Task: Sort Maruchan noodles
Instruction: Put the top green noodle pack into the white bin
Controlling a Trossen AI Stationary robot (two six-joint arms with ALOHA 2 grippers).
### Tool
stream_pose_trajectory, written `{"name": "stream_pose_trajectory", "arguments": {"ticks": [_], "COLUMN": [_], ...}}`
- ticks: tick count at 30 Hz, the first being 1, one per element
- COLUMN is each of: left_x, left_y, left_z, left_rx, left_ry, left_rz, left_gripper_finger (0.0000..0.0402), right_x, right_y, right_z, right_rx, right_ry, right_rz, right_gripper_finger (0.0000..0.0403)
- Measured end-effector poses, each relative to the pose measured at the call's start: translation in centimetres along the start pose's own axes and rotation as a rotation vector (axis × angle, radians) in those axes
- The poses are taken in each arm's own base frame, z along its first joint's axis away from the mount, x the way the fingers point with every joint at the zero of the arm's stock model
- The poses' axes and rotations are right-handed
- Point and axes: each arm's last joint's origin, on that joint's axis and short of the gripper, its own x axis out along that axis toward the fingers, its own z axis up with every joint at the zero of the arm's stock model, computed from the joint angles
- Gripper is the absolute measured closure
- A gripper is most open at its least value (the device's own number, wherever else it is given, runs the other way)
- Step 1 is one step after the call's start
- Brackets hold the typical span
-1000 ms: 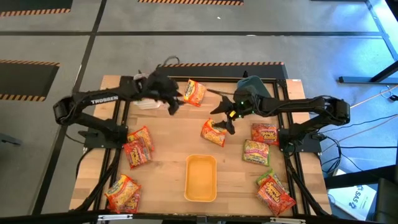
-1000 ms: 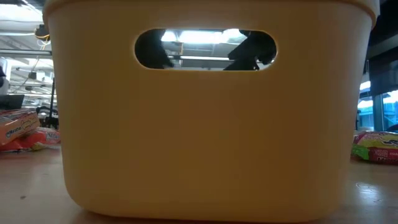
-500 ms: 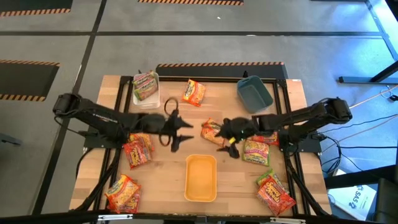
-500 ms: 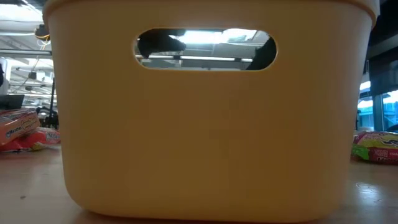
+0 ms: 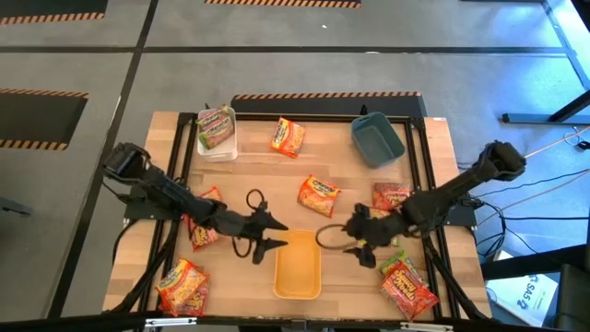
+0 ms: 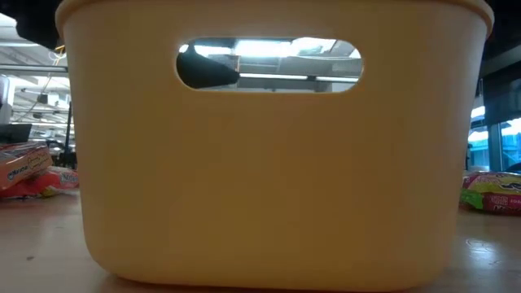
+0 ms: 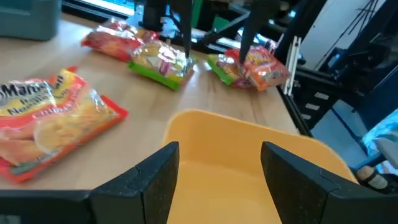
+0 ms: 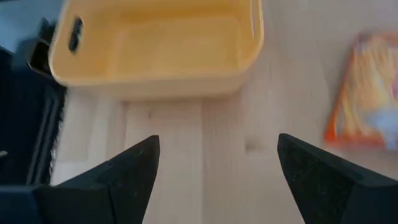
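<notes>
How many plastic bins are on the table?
3. Seen from above: a white bin at upper left holding a noodle packet, a blue bin at upper right, a yellow bin at lower middle. None seems hidden.

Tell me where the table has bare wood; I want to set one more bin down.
Bare wood lies between the white bin and blue bin, broken only by one orange packet, and toward the near edge between the yellow bin and the near-left packet. It is crowded beside the yellow bin, where both open pincers, left and right, hover, and along the right side's packets.
</notes>
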Motion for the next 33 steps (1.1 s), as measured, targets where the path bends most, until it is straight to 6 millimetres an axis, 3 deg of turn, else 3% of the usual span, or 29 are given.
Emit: {"name": "stream_pose_trajectory", "arguments": {"ticks": [8, 15, 25, 29, 33], "left_x": [2.6, 3.3, 3.2, 3.0, 3.0], "left_y": [-1.5, -2.0, -2.4, -2.8, -2.8], "left_z": [0.0, 0.7, 0.5, 0.2, 0.1], "left_rx": [0.047, 0.076, 0.037, 0.043, 0.064], "left_ry": [0.0, -0.014, -0.012, 0.004, 0.009], "left_rz": [-0.008, -0.027, -0.027, -0.038, -0.036], "left_gripper_finger": [0.018, 0.018, 0.018, 0.018, 0.018], "right_x": [-1.6, -3.2, -1.7, -0.8, 0.1], "right_y": [2.2, 2.6, 2.2, 1.6, 0.9], "right_z": [-4.3, -7.2, -9.7, -10.8, -11.5], "right_rx": [0.087, 0.202, 0.201, 0.219, 0.214], "right_ry": [0.121, 0.254, 0.365, 0.395, 0.377], "right_rz": [-0.167, -0.269, -0.391, -0.426, -0.462], "right_gripper_finger": [0.0093, 0.0093, 0.0096, 0.0135, 0.0208]}}
